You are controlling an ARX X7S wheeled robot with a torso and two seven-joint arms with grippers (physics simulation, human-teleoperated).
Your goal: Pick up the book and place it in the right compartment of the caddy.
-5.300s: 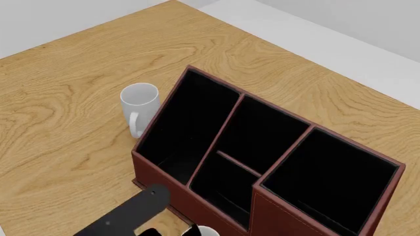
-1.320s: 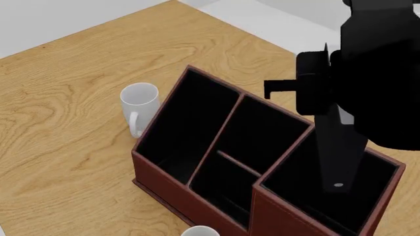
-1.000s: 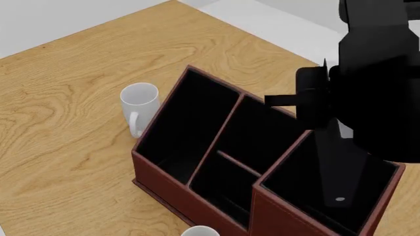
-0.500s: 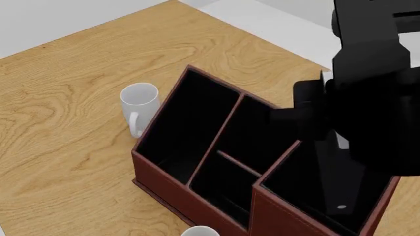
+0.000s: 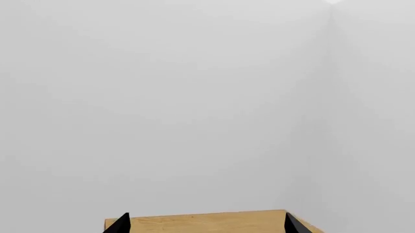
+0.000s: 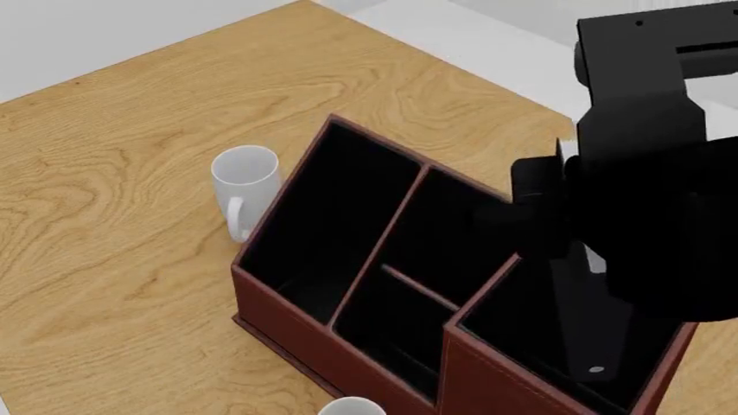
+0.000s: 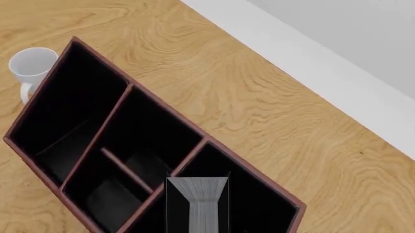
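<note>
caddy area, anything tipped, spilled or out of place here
Nothing stands out. The caddy sits flat and the mug beside it is upright. The book hangs upright over the right compartment, seen in the right wrist view. No spills or damage show.

Leather-look caddy (image 6: 346, 346) – matt black lining – on smooth wood-grain table (image 6: 116, 173).

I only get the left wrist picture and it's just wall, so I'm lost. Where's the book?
Observer: The right wrist view shows the book page edges up, over the caddy.
Operator: Is it inside yet?
Observer: It lines up with the right compartment; I can't tell how deep it is.
Operator: Any cups?
Observer: A white mug stands outside the caddy, beside its long section.
</note>
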